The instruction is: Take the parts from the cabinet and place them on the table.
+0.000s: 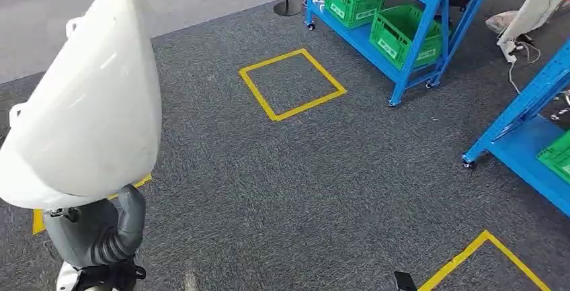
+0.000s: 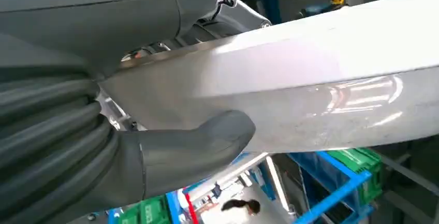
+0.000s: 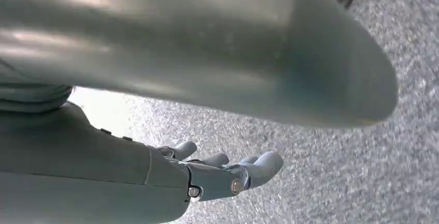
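- A large white curved part (image 1: 84, 96) rises tall over the left hand (image 1: 111, 234), which grips it from below; its narrow end tips upward, well away from the yellow taped square (image 1: 293, 84) on the grey carpet (image 1: 282, 183)
- In the left wrist view the grey thumb (image 2: 207, 141) presses against the pale underside of that part (image 2: 310, 94); the darker fingers on the far side are hidden by it
- The right hand (image 3: 228, 175) holds nothing, its fingers apart and only lightly curved above speckled carpet (image 3: 404, 182); a smooth grey rounded shape (image 3: 207, 48) close to the camera blocks much of that view, and what it is cannot be told
- Beyond the taped square stands a blue wheeled rack (image 1: 410, 29) carrying green crates (image 1: 403, 35) on its lower shelves; the crates bear white labels, too small to read
- To the right of the taped square, a second blue rack (image 1: 531, 136) enters with a green crate (image 1: 558, 156) on its low shelf
- A black post base (image 1: 288, 7) stands beside the first rack, further from the taped square
- Pale fabric and a white cable (image 1: 521, 52) lie between the two racks
- More yellow tape (image 1: 484, 257) forms a corner nearer the robot than the taped square, with a small dark object (image 1: 405, 281) beside it
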`<move>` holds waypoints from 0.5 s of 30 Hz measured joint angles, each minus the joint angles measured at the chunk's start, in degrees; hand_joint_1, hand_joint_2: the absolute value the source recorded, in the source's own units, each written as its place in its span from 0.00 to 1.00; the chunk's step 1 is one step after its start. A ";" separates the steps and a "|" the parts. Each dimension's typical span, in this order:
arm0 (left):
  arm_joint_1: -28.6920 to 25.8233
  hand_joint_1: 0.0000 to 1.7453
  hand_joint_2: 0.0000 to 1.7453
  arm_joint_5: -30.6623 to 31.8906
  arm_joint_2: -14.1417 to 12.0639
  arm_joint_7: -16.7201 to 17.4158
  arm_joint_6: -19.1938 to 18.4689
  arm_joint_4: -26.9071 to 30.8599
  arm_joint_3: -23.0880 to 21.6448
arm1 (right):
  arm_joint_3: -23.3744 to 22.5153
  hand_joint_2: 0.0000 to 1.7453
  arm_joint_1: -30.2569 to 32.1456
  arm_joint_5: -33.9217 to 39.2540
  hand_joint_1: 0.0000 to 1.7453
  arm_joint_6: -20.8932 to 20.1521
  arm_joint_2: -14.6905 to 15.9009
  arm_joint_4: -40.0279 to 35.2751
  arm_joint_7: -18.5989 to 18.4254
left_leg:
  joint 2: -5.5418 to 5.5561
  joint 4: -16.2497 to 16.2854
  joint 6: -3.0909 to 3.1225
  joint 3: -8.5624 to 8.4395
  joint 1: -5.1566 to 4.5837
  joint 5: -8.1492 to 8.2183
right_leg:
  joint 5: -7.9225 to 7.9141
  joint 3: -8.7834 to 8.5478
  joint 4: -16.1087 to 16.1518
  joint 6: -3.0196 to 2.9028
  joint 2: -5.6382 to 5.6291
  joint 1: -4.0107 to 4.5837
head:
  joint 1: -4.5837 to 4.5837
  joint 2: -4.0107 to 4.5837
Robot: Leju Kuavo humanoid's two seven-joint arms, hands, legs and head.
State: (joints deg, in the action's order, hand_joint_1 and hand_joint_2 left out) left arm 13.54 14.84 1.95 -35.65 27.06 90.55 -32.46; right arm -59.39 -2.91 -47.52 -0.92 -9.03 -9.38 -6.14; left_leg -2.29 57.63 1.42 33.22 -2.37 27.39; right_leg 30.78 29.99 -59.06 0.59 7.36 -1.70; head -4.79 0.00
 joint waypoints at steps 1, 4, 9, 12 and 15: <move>-0.15 1.00 1.00 0.02 0.06 0.00 -0.07 0.17 0.00 | -0.02 0.00 -0.01 0.00 0.00 0.02 0.02 -0.02 0.10 | 0.65 -1.34 0.27 -1.40 0.99 -1.01 | 0.21 -0.13 -0.44 0.29 -0.94 -0.22 | 0.02 0.00; 0.28 1.00 1.00 0.02 0.39 0.02 -0.13 0.15 0.02 | 0.00 0.00 0.01 0.00 0.00 0.00 -0.09 -0.02 0.13 | 2.54 -1.57 0.66 -1.62 1.20 -1.28 | 5.53 4.61 -10.25 0.42 -6.84 0.09 | -0.26 0.00; -0.16 1.00 1.00 0.02 0.39 0.13 -0.50 -0.28 0.02 | -0.02 0.00 0.22 0.00 0.00 0.07 0.33 -0.02 0.04 | 6.65 -0.34 -0.01 -1.49 1.63 -0.59 | 0.15 5.30 -7.46 0.76 -7.50 0.02 | -0.50 0.00; -0.12 1.00 1.00 0.04 0.46 0.24 -0.81 -0.26 0.02 | -0.04 0.00 0.04 0.20 0.00 0.07 0.22 0.00 0.11 | 8.28 1.12 -1.29 -0.71 1.67 0.45 | -1.37 2.50 -0.75 0.71 -11.27 -0.05 | -0.85 0.00; -0.11 1.00 1.00 0.09 0.52 0.31 -1.33 -0.26 0.02 | -0.13 0.00 -0.07 0.26 0.00 0.09 0.22 -0.02 0.13 | 9.42 0.45 -2.03 -0.42 1.82 0.01 | -1.43 2.50 -1.00 -0.64 -9.67 0.35 | -0.90 0.00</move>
State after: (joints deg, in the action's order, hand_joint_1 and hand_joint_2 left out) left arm 13.43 14.93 2.47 -35.34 25.73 90.29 -32.44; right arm -59.52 -2.98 -47.25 -0.83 -8.81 -9.40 -6.01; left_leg 7.13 58.08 -0.61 32.80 -0.55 27.40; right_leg 29.35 32.49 -60.06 -0.05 -2.31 -1.35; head -5.68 0.00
